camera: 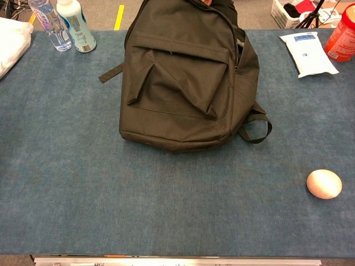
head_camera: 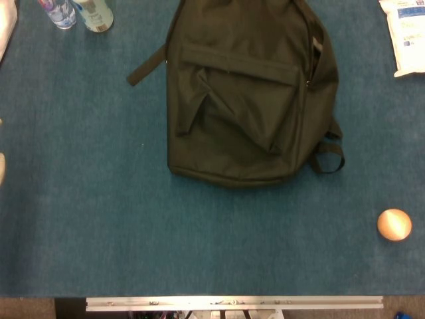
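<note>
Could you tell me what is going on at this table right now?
A person's hand is holding the top of a backpack at this moment, and no robot hand is clearly in view. The black backpack lies flat on the blue table, an egg-shaped object sits off to its right, and two bottles stand at the far left corner.

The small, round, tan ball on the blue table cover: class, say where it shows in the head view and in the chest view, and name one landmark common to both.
Head view: the small, round, tan ball lies at the right edge, below the middle.
Chest view: the ball lies near the right edge, lower right.
Shared landmark: the black fabric backpack, up and to the left of the ball in both.
</note>
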Controlling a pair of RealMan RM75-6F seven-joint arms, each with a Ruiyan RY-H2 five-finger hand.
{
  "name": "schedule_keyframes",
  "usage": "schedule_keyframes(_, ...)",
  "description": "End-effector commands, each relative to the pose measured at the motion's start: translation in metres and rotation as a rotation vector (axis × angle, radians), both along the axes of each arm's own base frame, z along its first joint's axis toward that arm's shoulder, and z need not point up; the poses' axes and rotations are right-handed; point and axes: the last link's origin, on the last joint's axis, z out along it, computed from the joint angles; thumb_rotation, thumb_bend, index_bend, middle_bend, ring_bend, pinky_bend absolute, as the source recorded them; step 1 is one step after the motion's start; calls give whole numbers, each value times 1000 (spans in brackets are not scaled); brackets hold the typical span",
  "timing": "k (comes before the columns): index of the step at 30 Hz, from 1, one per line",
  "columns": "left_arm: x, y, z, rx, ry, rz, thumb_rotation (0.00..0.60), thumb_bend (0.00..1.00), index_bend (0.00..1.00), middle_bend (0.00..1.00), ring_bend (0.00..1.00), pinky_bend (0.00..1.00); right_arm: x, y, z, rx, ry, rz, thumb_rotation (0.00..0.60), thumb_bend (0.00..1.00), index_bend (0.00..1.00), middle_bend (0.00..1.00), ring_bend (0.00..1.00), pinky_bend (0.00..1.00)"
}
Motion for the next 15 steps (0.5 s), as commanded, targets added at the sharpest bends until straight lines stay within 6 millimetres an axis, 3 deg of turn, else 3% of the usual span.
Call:
schedule_keyframes(1, 4, -1, -3, -9, -7, -14, 600, 423, 281, 260, 230, 293, -11, 19, 8, -31, -3, -46, 600, 93, 0, 174, 26, 121)
schedule_keyframes(7, 9, -1, -6, -24, -11, -22, 600, 423, 281, 261, 230, 289, -19, 30, 11, -52, -23, -61, 600, 93, 0, 175, 26, 121)
schedule_keyframes(15, 10, 1, -8, -29, -4, -15, 600, 422, 281, 261, 230, 288, -20, 30, 6, -48, -47, -61, 600, 93, 0, 178, 26, 121)
